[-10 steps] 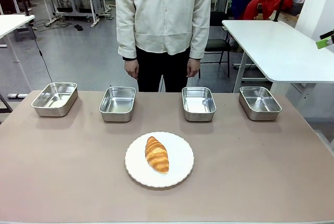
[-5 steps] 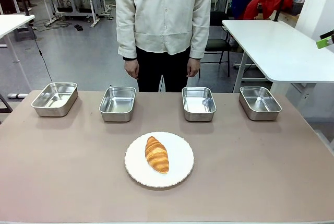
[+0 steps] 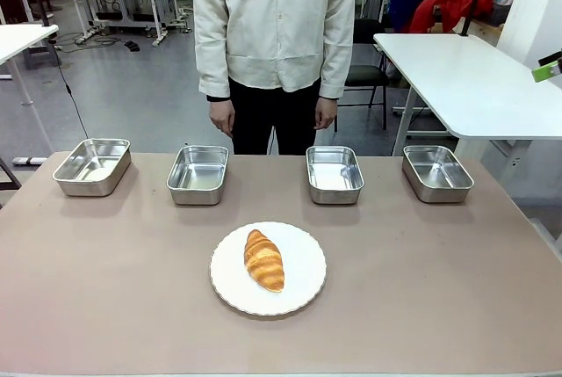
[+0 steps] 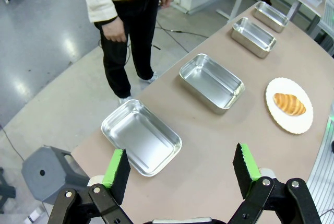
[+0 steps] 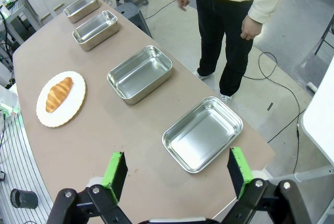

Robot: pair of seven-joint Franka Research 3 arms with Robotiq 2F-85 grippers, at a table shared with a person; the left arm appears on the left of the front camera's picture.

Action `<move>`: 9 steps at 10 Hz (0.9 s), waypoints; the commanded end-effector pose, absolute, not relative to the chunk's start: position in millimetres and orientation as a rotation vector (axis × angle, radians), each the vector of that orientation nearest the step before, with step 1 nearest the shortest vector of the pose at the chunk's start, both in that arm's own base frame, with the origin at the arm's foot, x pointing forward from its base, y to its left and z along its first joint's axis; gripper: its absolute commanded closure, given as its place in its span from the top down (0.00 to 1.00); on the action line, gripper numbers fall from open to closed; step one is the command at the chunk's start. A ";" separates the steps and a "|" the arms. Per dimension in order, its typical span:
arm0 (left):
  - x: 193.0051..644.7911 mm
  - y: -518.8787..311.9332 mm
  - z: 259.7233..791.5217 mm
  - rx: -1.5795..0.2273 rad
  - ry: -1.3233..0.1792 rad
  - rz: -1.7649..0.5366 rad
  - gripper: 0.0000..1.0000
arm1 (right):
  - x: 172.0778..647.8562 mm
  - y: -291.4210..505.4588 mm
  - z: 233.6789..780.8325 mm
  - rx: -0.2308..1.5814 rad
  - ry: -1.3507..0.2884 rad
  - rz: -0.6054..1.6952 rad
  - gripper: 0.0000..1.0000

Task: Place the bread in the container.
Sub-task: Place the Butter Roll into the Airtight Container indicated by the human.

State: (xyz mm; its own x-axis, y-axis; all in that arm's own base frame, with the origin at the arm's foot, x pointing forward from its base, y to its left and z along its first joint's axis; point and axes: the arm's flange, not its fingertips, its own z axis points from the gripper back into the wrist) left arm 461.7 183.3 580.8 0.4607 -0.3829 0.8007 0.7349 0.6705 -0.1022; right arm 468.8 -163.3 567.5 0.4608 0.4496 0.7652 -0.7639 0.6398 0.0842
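I have the bread (image 3: 264,260) lying slantwise on the white plate (image 3: 304,291), which sits on my side of the table (image 3: 105,307), about midway across. It is not yet in any tray. The four trays stand in a row beyond the plate, toward the person (image 3: 277,25): the first tray (image 3: 92,166) at the left end, then the second tray (image 3: 198,175), the third tray (image 3: 335,175) and the fourth tray (image 3: 437,173) at the right end. All four are bare inside and apart from the bread; the second and third are the nearest to the plate. My left gripper (image 4: 181,165) is spread wide with nothing between its green pads (image 4: 116,167), hanging above the table's left end, just short of the first tray. My right gripper (image 5: 176,167) is likewise wide and holds nothing, above the right end by the fourth tray. The person stands behind the row, a hand (image 3: 222,116) hanging at each side, touching nothing
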 end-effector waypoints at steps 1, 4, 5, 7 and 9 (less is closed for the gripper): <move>460.2 185.8 581.2 -0.483 -0.846 -0.736 1.00 | 468.8 -162.5 568.1 0.458 -0.785 0.781 1.00; 460.2 185.8 581.2 -0.483 -0.846 -0.736 1.00 | 468.8 -162.5 568.1 0.458 -0.785 0.781 1.00; 460.2 185.8 581.2 -0.483 -0.846 -0.736 1.00 | 468.8 -162.5 568.1 0.458 -0.785 0.781 1.00; 460.2 185.8 581.2 -0.483 -0.846 -0.736 1.00 | 468.8 -162.5 568.1 0.458 -0.785 0.781 1.00; 460.2 185.8 581.2 -0.483 -0.846 -0.736 1.00 | 468.8 -162.5 568.1 0.458 -0.785 0.781 1.00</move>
